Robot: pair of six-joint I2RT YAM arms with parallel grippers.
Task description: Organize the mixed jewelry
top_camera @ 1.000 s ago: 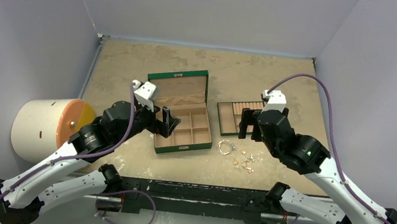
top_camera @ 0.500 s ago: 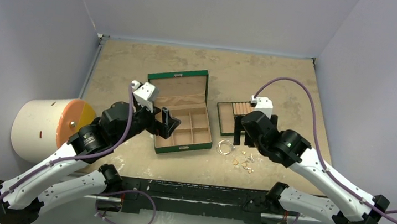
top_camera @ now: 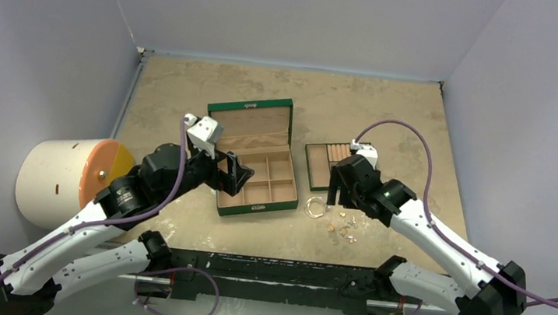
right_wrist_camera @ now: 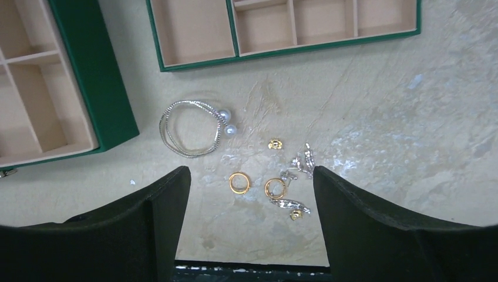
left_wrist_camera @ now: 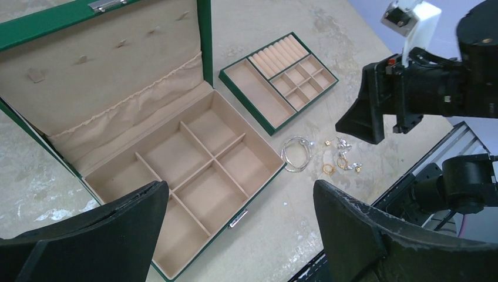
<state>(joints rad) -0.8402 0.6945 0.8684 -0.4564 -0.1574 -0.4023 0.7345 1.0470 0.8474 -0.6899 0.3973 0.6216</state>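
Note:
The mixed jewelry [top_camera: 344,226] lies loose on the table just right of the open green box [top_camera: 250,110]. In the right wrist view I see a silvery loop [right_wrist_camera: 187,154] with two pearl ends, two gold rings [right_wrist_camera: 231,183], a gold stud [right_wrist_camera: 273,143] and silver earrings [right_wrist_camera: 305,158]. My right gripper [right_wrist_camera: 249,171] is open and empty, hanging above the gold rings; it also shows in the top view [top_camera: 337,201]. My left gripper [left_wrist_camera: 239,188] is open and empty over the box's front compartments, and shows in the top view [top_camera: 236,175]. The loop [left_wrist_camera: 286,155] also shows in the left wrist view.
A green tray insert [top_camera: 311,169] with tan compartments and ring rolls lies right of the box, behind the jewelry. A white cylinder with an orange face [top_camera: 62,178] stands at the far left. The black table edge [top_camera: 272,270] runs close in front of the jewelry.
My right arm has come down toward the loose jewelry. The left arm has not moved.

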